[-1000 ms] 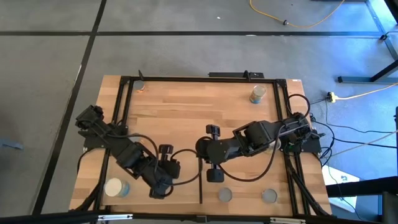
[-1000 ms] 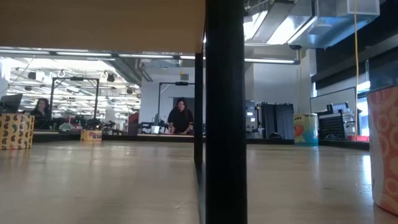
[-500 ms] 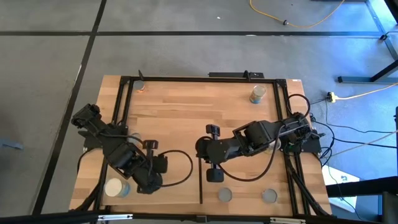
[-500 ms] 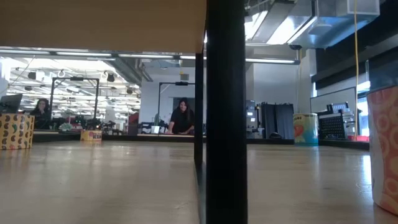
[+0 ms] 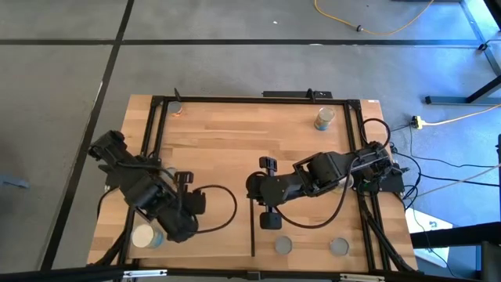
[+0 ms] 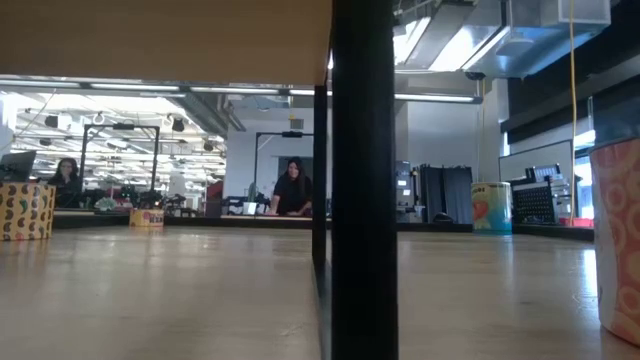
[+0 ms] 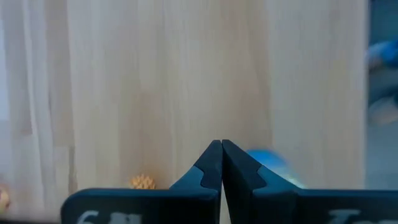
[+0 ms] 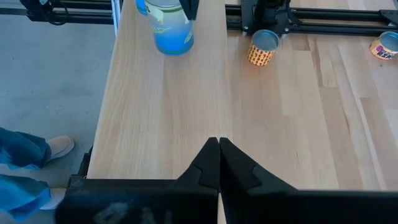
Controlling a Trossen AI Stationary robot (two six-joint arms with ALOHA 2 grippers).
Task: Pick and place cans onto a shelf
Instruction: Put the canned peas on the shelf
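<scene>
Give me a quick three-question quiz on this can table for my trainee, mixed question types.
1. True or false: the left gripper is open.
2. Which gripper is nearer the white-topped can? A) left B) right C) both equally near
3. Fill in: the right gripper is ___, holding nothing.

Key: 1 false; 2 A; 3 shut.

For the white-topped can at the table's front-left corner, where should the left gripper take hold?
Probably on its curved side wall, about mid-height, coming in level from the table's middle, where the left gripper is. The can stands upright, so the wall offers two opposite faces to pinch. The gripper is shut now and would have to open first.
</scene>
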